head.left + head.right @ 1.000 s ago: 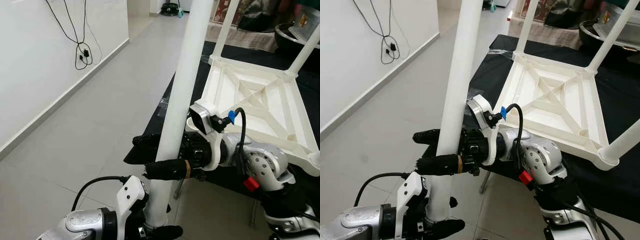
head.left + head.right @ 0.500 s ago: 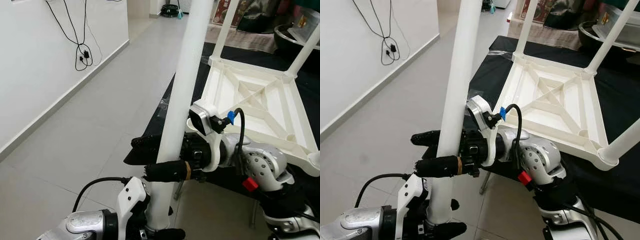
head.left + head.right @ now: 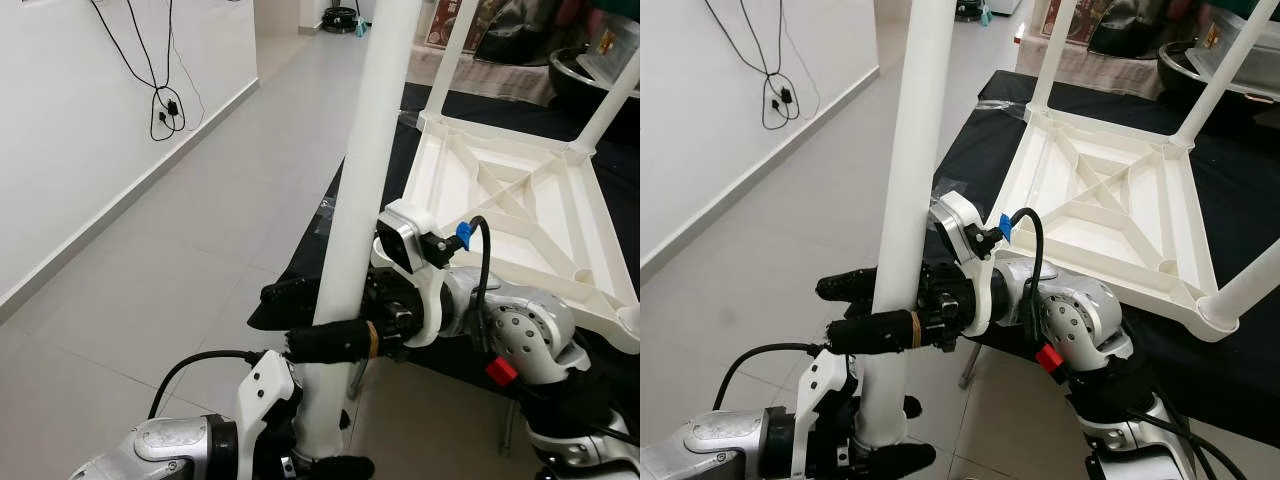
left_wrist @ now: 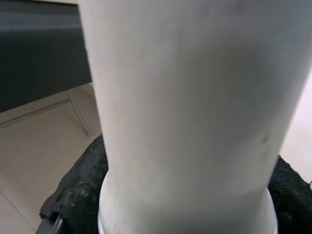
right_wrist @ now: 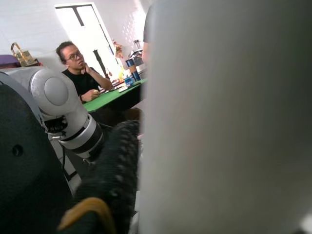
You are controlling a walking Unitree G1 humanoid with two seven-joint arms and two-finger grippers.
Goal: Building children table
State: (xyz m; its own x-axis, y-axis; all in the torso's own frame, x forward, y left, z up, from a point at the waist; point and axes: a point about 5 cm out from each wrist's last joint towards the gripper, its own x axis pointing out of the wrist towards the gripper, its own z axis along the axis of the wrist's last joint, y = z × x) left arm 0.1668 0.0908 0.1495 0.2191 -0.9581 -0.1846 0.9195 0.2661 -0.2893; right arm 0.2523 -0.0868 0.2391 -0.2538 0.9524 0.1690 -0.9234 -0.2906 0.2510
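White plastic makes up the long table leg (image 3: 910, 200), which stands nearly upright in front of the robot, leaning slightly so its top runs out of the head views. The right claw (image 3: 880, 305) is clenched round the leg at mid-height, one black finger (image 3: 875, 331) crossing its front and the other passing behind. The left claw (image 3: 320, 455) grips the leg close to its flared lower end; in the left wrist view black finger padding (image 4: 78, 190) presses against both sides of the tube, so it looks clamped on, though the fingertips themselves are hard to make out. To the robot's right, the white tabletop (image 3: 1110, 210) lies upside down on a counter (image 3: 1240, 370) draped in black cloth, its ribbed underside up, with three other legs (image 3: 1055, 45) already standing in its corners. A grey tiled floor (image 3: 190, 230) and a white wall with dangling black cables (image 3: 160, 95) lie to the left. In the right wrist view a seated person (image 5: 80, 68) rests at a green-topped desk (image 5: 109, 96).
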